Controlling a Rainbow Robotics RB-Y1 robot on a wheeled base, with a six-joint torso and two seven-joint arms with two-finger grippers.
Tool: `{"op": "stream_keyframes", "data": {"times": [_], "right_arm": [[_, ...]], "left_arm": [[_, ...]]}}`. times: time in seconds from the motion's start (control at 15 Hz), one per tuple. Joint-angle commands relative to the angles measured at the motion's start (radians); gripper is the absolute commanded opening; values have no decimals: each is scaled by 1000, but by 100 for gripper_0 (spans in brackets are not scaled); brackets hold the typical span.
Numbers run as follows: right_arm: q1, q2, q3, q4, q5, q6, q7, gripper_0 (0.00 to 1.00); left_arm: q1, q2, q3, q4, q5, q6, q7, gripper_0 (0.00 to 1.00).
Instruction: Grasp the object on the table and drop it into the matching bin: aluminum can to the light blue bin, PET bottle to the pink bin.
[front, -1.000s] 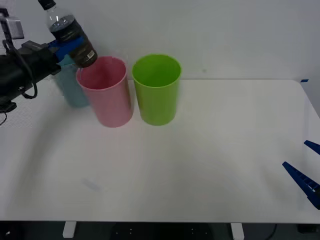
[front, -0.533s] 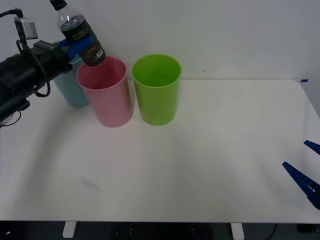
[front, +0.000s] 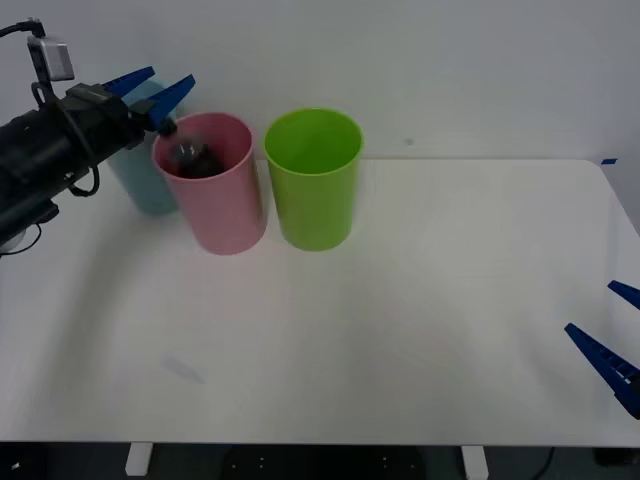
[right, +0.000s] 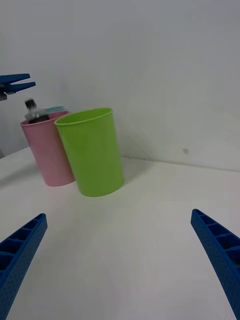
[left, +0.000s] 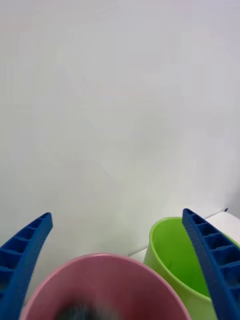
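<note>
The PET bottle (front: 190, 157), clear with a dark label, sits tilted inside the pink bin (front: 225, 210), its black cap (right: 31, 106) poking just over the rim. My left gripper (front: 165, 85) hovers open above the bin's far-left rim with nothing between its fingers. In the left wrist view the open left gripper (left: 117, 215) frames the pink bin (left: 105, 260), with the bottle (left: 75, 312) a dark blur inside. The light blue bin (front: 145, 185) stands behind and left of the pink one. My right gripper (front: 592, 310) rests open at the table's right edge.
A lime green bin (front: 315, 200) stands close beside the pink bin on its right. The white table (front: 400, 300) stretches wide between the bins and the right gripper (right: 119, 215). A plain wall stands behind the bins.
The left gripper carried the bottle over the pink bin, then opened. The bottle dropped from the fingers into the pink bin. The right arm stayed still.
</note>
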Motion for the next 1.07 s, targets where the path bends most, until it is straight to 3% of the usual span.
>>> {"op": "stream_keyframes", "data": {"times": [0.07, 0.6, 1.07], "right_arm": [[0, 0, 0, 0, 0, 0, 0, 100], [0, 0, 0, 0, 0, 0, 0, 100], [0, 0, 0, 0, 0, 0, 0, 100]], "left_arm": [[23, 2, 2, -5, 45, -6, -8, 100], [254, 2, 123, -179, 103, -60, -16, 100], [444, 2, 290, -227, 106, -252, -31, 100]]}}
